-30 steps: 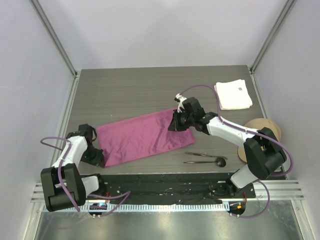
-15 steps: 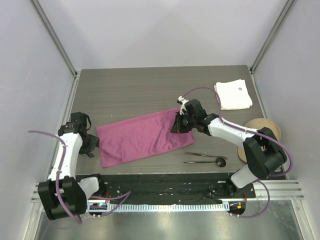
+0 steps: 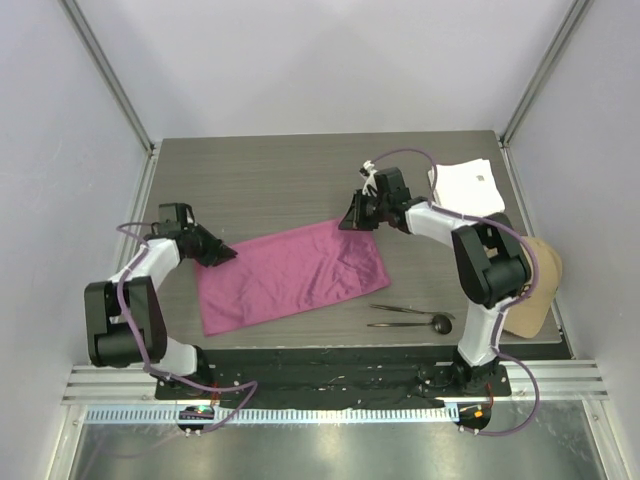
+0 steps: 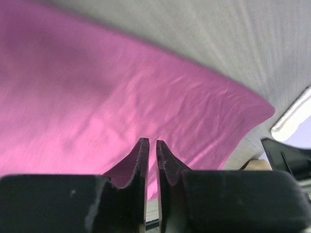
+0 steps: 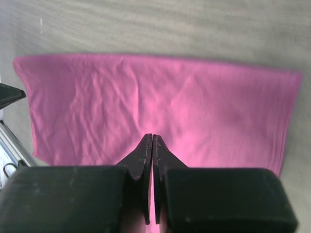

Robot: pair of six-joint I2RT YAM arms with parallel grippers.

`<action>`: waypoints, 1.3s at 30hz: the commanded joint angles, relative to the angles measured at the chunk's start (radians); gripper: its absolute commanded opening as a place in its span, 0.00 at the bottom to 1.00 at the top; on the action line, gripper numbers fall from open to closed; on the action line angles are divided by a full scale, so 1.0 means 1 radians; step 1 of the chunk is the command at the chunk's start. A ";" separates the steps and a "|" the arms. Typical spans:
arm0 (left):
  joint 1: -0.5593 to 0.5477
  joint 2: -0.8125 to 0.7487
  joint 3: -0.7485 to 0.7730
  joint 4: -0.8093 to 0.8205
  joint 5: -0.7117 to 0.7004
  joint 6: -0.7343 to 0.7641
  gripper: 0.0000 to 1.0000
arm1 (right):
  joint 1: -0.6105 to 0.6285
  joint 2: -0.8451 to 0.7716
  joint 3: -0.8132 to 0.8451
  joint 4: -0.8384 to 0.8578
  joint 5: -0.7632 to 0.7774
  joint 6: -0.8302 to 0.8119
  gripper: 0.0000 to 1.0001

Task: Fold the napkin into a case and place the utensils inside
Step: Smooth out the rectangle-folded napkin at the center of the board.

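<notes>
The utensils (image 3: 410, 317) lie untouched just nearside of the napkin (image 3: 290, 275), which lies flat, so the folding step is in hand. At its far corners, the left hand (image 3: 228, 256) is nearly closed, and I cannot tell whether it grips; the right hand (image 3: 352, 218) is clenched, apparently empty. Next, both corners likely need pinching and drawing nearward.

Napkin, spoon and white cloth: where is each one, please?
napkin (image 3: 290, 275), top view, middle of the cloth.
spoon (image 3: 440, 323), top view, its round head.
white cloth (image 3: 478, 192), top view, its centre.

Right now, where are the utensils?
In the top view, the utensils lie on the table, near-right side, just in front of the right corner of the napkin.
</notes>
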 commanded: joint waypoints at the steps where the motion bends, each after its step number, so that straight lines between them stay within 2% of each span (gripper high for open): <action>1: 0.021 0.074 0.085 0.126 0.085 0.056 0.13 | -0.031 0.114 0.101 0.095 -0.045 0.047 0.02; 4: 0.041 0.128 0.114 0.103 0.056 0.088 0.10 | -0.053 0.189 0.162 0.095 -0.080 0.063 0.01; 14: 0.113 0.246 0.159 0.057 -0.031 0.157 0.08 | -0.080 0.292 0.195 0.119 -0.074 0.070 0.01; 27: 0.173 0.286 0.214 -0.006 -0.155 0.217 0.06 | -0.110 0.321 0.187 0.130 -0.088 0.070 0.01; 33: 0.191 0.327 0.246 -0.038 -0.258 0.264 0.05 | -0.119 0.330 0.196 0.138 -0.100 0.083 0.01; 35: 0.184 0.294 0.263 -0.043 -0.281 0.289 0.02 | -0.119 0.326 0.196 0.147 -0.109 0.095 0.01; 39: 0.107 0.191 0.298 -0.067 -0.356 0.321 0.04 | -0.113 0.310 0.202 0.165 -0.124 0.124 0.01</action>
